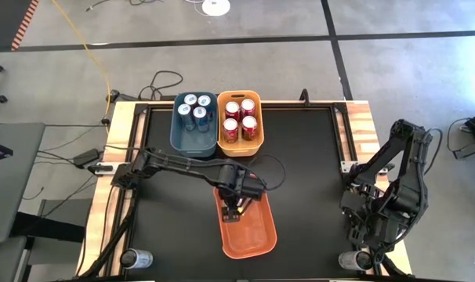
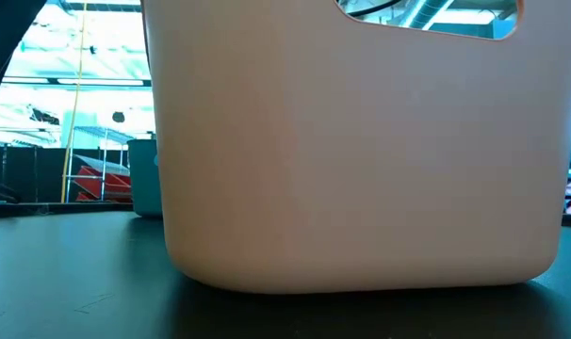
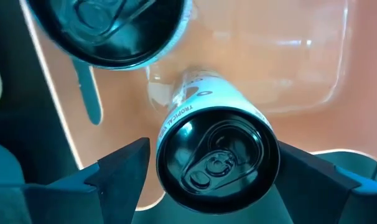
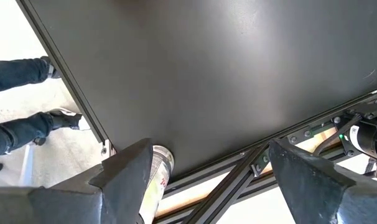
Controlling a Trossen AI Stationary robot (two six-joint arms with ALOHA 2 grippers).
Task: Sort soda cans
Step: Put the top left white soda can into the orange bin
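Cans sit in three places around the left pincer (image 1: pixel 236 208), which hangs inside the near orange bin (image 1: pixel 253 239) at its far end. In the left wrist view its two dark fingers (image 3: pixel 123 171) stand spread on either side of a white can (image 3: pixel 216 155) that stands upright on the bin floor between them, and a thin gap shows on the left side only, so the fingers do not grip it. A second can (image 3: pixel 107 31) stands just beyond the first, deeper in the same bin, with only its dark top in view.

Farther out from the left pincer, at the tabletop's (image 1: pixel 308 164) far edge, a blue-grey bin (image 1: pixel 192 139) holds four blue cans (image 1: pixel 197 110) standing upright. Just beside it, touching its side, a second orange bin (image 1: pixel 255 141) holds four red cans (image 1: pixel 240 119), also upright.

The right pincer (image 4: pixel 207 180) waits well apart from all three bins, at the tabletop's near right corner, folded back over the frame. Its fingers (image 4: pixel 129 180) are spread with nothing between them; past them lies bare black tabletop and a can (image 4: pixel 158 174) lying off the edge on the frame rails. A similar can (image 1: pixel 135 258) lies off the near left corner.

From table height, a pale bin wall (image 2: pixel 361 151) fills nearly everything, with a blue-grey bin corner (image 2: pixel 146 179) showing behind it. A person's dark-trousered legs (image 4: pixel 17 102) stand on the floor beyond the tabletop edge.
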